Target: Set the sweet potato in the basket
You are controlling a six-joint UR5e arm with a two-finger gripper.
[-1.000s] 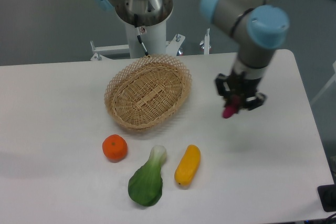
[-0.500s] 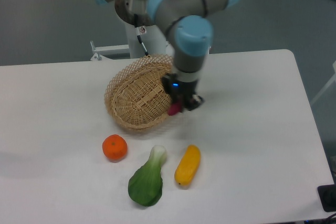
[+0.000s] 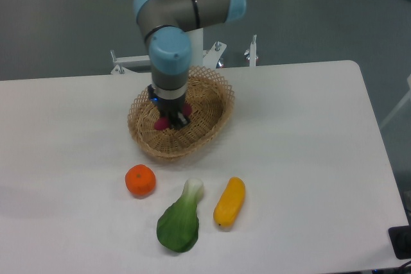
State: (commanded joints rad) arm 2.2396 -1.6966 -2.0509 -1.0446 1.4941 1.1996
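Note:
The tan wicker basket point(image 3: 209, 120) sits at the back middle of the white table. My gripper point(image 3: 171, 120) hangs over the basket's left half, pointing down into it. It is shut on the dark magenta-red sweet potato point(image 3: 162, 123), of which an end shows on each side of the fingers. The sweet potato is held over the basket floor; I cannot tell whether it touches the weave.
A round orange fruit point(image 3: 140, 181), a green bok choy point(image 3: 180, 219) and a yellow oblong vegetable point(image 3: 230, 201) lie in a row in front of the basket. The arm's base column point(image 3: 176, 36) stands behind the basket.
The gripper carried the sweet potato leftward from the right side of the table, past the basket's right rim, to over the basket's left half.

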